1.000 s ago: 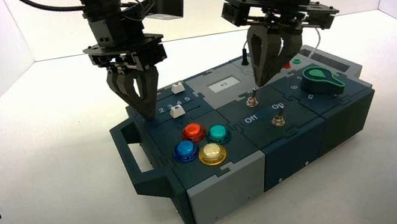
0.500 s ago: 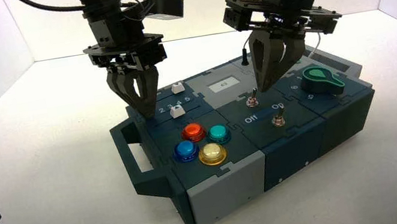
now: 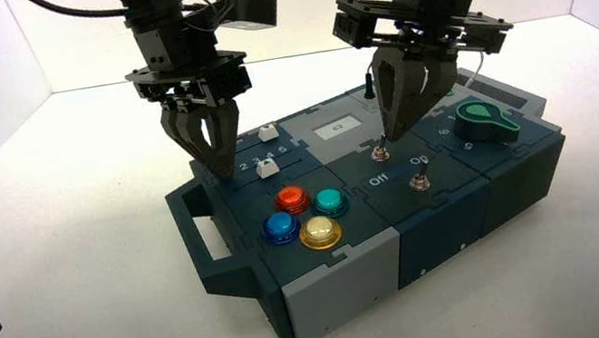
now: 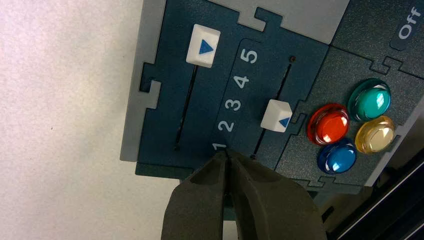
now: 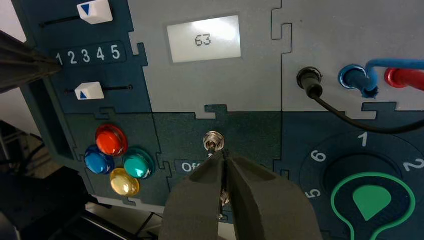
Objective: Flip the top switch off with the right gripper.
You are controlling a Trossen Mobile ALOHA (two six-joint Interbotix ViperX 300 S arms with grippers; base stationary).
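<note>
I observed the right gripper (image 5: 224,154) above the switch panel, its tips pressed together with nothing between them, near the top switch (image 5: 213,142). That silver toggle stood between the white display window (image 5: 204,39) and the "Off" print (image 5: 191,166); I could not tell whether they touched. The left gripper (image 4: 227,152), also closed and empty, was at the slider panel (image 4: 170,125), by the printed "1".

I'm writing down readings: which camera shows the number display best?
The right wrist view: the white display window faces it and "63" reads clearly. The high view shows it small; the left wrist view doesn't show it.
</note>
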